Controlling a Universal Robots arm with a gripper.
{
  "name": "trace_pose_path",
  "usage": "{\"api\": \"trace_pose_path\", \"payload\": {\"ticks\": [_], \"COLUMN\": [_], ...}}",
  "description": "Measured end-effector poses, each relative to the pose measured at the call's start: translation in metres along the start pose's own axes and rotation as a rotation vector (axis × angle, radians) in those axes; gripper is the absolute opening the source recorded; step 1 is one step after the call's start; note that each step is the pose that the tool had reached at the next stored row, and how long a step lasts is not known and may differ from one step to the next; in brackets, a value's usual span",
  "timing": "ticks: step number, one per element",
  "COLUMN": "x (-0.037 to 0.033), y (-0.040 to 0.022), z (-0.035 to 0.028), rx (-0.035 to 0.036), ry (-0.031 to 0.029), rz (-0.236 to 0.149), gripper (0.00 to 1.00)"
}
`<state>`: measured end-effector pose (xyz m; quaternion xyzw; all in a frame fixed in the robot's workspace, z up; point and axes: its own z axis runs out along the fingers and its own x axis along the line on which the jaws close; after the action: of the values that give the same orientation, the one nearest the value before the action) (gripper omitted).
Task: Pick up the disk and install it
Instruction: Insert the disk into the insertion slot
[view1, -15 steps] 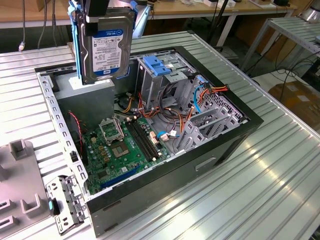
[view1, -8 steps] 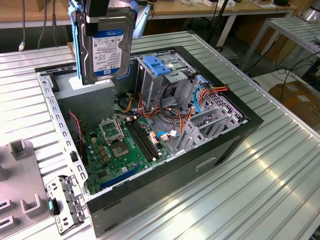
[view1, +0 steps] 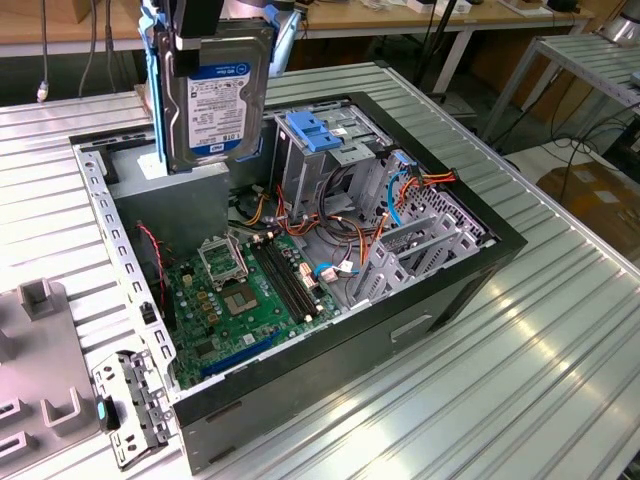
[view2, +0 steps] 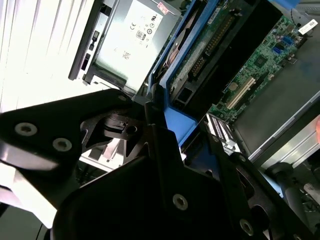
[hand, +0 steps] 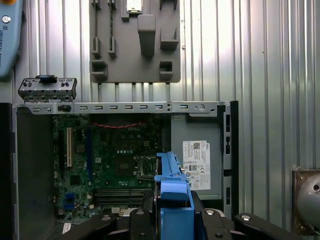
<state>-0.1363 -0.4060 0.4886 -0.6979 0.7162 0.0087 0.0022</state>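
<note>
The disk (view1: 215, 90), a dark metal drive with a white label and blue carrier rails, hangs upright above the back left corner of the open computer case (view1: 490, 255) in the exterior view. My gripper (view1: 198, 25) is shut on its upper end. In the first wrist view the blue rail (hand: 172, 195) sticks out between the black fingers (hand: 220, 225), over the motherboard (hand: 115, 160) and beside the power supply (hand: 196, 157). The second wrist view shows the disk's underside and rail (view2: 192, 60) clamped in the gripper (view2: 155, 117). A drive cage with a light-blue latch plate (view1: 312, 130) stands just to the exterior view's right of the disk.
Orange and blue cables (view1: 400, 185) run across the case's right half. A grey fixture plate (view1: 40, 370) and a small metal bracket (view1: 130, 405) lie on the ribbed metal table (view1: 540, 360) at the exterior view's lower left. Workbenches stand behind.
</note>
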Motion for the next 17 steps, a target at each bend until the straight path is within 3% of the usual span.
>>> {"api": "trace_pose_path", "payload": {"ticks": [7, 11, 12, 17], "x": [0.0088, 0.0169, 0.0231, 0.0324], "y": [-0.0002, -0.0004, -0.0006, -0.0008], "z": [-0.0001, -0.0003, -0.0004, -0.0005], "rx": [0.0000, 0.0000, -0.0001, 0.0000], "ry": [0.0000, 0.0000, 0.0001, 0.0000], "rz": [0.000, 0.000, 0.000, 0.000], "gripper": [0.37, 0.37, 0.37, 0.37]}}
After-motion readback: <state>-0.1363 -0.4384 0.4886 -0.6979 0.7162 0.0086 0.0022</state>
